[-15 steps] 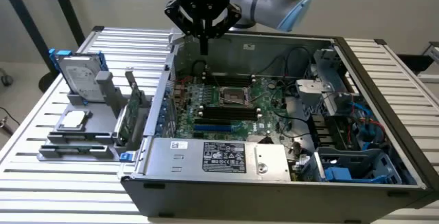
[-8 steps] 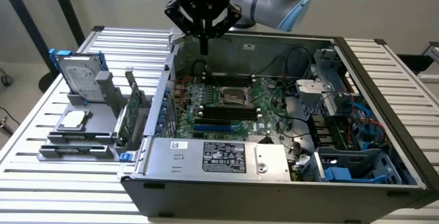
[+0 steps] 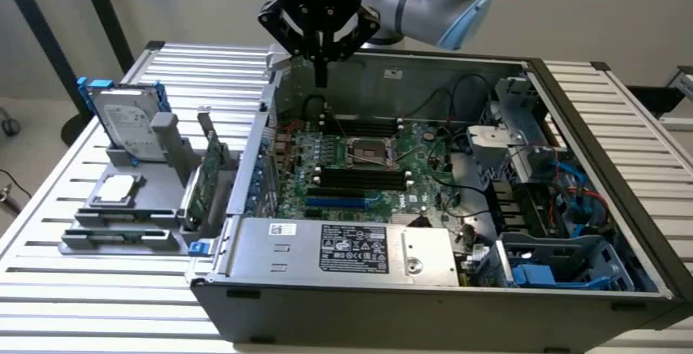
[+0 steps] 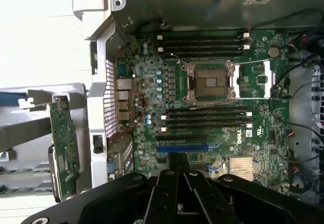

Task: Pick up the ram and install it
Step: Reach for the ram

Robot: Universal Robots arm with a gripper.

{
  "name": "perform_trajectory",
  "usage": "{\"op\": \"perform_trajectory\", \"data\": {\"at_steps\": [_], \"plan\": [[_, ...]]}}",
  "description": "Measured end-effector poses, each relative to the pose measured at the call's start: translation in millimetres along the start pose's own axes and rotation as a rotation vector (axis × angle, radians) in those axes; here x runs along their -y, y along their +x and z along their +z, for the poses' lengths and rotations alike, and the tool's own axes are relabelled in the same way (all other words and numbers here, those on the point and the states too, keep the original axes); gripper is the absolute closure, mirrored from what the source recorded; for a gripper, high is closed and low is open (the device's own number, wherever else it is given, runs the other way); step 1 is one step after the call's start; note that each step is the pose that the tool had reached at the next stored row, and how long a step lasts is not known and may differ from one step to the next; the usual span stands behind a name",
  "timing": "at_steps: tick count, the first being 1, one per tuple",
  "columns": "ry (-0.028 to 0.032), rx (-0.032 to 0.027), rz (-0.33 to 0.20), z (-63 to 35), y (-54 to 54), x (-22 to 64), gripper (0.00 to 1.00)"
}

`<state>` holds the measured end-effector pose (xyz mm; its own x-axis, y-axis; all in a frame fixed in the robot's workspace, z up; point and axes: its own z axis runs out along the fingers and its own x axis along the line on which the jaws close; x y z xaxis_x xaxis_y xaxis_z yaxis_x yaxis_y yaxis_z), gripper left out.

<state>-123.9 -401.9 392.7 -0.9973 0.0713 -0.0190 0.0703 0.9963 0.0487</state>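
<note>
On the desk (image 3: 65,305) at the exterior view's left, the ram (image 3: 122,218) lies in a grey rack (image 3: 119,239) beside the open computer case (image 3: 433,305). Farther back, the gripper (image 3: 320,80) hangs over the motherboard (image 3: 358,167), its jaws pressed together, empty.

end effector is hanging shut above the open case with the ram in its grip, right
Not quite. The end effector does hang shut above the open case, but it holds nothing. The exterior view shows its fingers closed against each other with no green stick between them.
</note>
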Motion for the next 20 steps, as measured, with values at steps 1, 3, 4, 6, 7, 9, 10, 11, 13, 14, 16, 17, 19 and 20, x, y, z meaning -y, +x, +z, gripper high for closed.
{"op": "perform_trajectory", "data": {"at_steps": [1,3,4,6,7,9,10,11,13,14,16,17,19,20], "plan": [[-0.0002,0.0001,0.000,0.0,2.4,1.7,0.89],[-0.0002,0.0000,0.000,-0.4,10.7,6.4,0.89],[-0.0001,0.0000,0.000,-0.7,15.0,8.5,0.89],[-0.0001,0.0000,0.000,-1.0,23.9,12.8,0.89],[-0.0001,0.0000,0.000,-1.2,28.3,14.8,0.89],[-0.0002,0.0000,0.000,-1.5,37.0,18.6,0.89],[-0.0001,0.0000,0.000,-1.7,41.4,20.4,0.89],[-0.0001,0.0000,0.000,-1.9,45.8,22.2,0.89],[-0.0001,0.0000,0.000,-2.2,54.8,25.6,0.89],[-0.0002,0.0000,0.000,-2.4,59.3,27.2,0.89],[-0.0002,0.0001,0.000,-2.7,68.2,30.2,0.89],[-0.0002,0.0001,0.000,-2.8,72.5,31.6,0.89],[-0.0002,0.0000,0.000,-3.1,81.3,34.3,0.89],[-0.0001,0.0000,0.000,-3.3,86.2,35.7,0.89]]}}
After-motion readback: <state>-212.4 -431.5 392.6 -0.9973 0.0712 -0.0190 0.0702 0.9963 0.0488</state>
